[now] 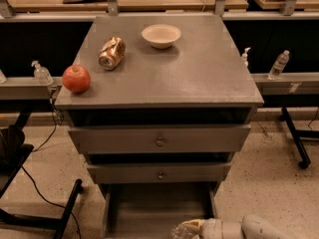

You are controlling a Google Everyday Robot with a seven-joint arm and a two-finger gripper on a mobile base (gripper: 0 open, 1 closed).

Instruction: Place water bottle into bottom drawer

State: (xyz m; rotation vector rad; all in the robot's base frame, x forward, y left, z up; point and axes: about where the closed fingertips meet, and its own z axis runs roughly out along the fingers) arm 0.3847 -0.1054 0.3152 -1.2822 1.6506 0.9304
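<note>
The water bottle, clear crinkled plastic, lies on its side at the bottom edge of the camera view, over the front of the open bottom drawer. My gripper reaches in from the lower right and is shut on the bottle's right end. Its cream fingers wrap the bottle. The white arm trails off to the right. The drawer's grey floor shows bare behind the bottle. The bottle's cap and label are hidden.
Above are two grey drawers with brass knobs. The cabinet top holds a red apple, a crushed can and a white bowl. A pump bottle and a slim bottle stand on side rails. A chair base is at left.
</note>
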